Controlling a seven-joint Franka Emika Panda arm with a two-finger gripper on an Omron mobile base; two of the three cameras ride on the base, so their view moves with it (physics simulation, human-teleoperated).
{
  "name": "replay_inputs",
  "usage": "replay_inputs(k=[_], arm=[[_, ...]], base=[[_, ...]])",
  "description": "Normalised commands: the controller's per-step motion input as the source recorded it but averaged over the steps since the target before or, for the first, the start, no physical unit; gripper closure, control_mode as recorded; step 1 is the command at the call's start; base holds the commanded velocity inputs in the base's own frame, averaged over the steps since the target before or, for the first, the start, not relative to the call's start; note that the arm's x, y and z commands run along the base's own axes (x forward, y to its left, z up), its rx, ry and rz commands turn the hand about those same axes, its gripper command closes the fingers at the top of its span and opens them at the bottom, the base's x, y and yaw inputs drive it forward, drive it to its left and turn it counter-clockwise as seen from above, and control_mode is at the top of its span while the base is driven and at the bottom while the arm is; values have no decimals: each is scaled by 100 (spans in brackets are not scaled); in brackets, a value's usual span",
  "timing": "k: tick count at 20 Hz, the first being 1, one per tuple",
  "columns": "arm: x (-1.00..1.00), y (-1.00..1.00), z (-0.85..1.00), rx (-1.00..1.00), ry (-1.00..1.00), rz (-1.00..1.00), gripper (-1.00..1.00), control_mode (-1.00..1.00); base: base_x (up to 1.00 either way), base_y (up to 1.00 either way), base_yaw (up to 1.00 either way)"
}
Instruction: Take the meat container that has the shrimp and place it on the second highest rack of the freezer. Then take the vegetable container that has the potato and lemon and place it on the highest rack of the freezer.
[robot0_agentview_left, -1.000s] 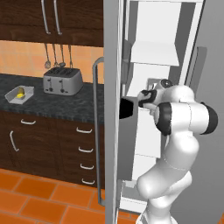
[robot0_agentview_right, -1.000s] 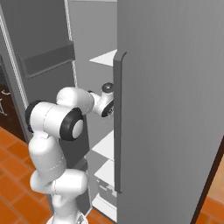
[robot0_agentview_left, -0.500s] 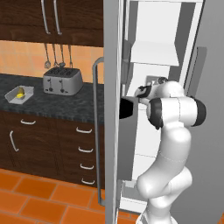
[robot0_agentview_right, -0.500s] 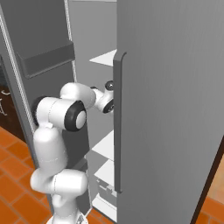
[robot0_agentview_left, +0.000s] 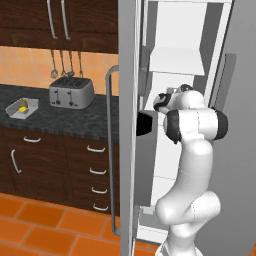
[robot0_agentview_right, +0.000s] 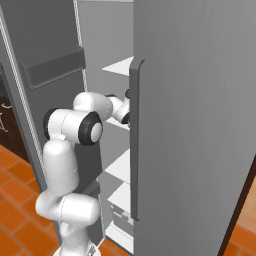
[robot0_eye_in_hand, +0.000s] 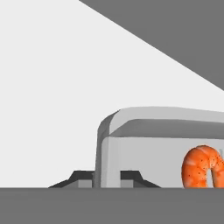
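Small dark two-finger gripper (robot0_eye_in_hand: 106, 179) nearly closed, pinching the near rim of the pale grey shallow plastic meat container (robot0_eye_in_hand: 162, 144); both tips straddle the container wall at 6 o'clock in the hand view. Curled orange-pink shrimp (robot0_eye_in_hand: 202, 168) sits inside at 4 o'clock, loose, well right of the pinch point. Behind the container a flat white surface (robot0_eye_in_hand: 65, 87), probably a freezer rack or the inner wall, cannot tell which; whether the container bottom rests on it cannot be told either

Base views: white arm reaches into the tall grey-and-white freezer (robot0_agentview_right: 195, 125) between its open doors, wrist at mid height, below the topmost flat white shelf (robot0_agentview_left: 175, 61) at 12 o'clock. Gripper itself hidden by the door edge there, so which rack it is level with is unclear

Second grey tray holding the bright yellow lemon (robot0_agentview_left: 23, 108) sits on the dark speckled desk (robot0_agentview_left: 75, 117) at 9 o'clock in the left base view, near the chrome toaster (robot0_agentview_left: 71, 92). Potato too small to make out

Handling, judged: container is light, stiff, thin-walled; smooth plastic, likely slippery under a rim pinch. Held at one edge it can tilt or swing, and the shrimp could slide or roll out. Keep it level. Same rim grip suits the vegetable tray, taken on a long wall away from the produce, which can roll
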Motion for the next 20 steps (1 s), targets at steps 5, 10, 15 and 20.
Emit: replay_inputs(k=[5,10,15,20], arm=[[0,0,0,0,0,0,100,-100],[0,0,-32,0,1,0,100,-100],[0,1,-16,0,0,-1,100,-100],[0,0,0,0,0,0,-100,-100]], base=[[0,0,0],[0,0,0],[0,0,0],[0,0,0]])
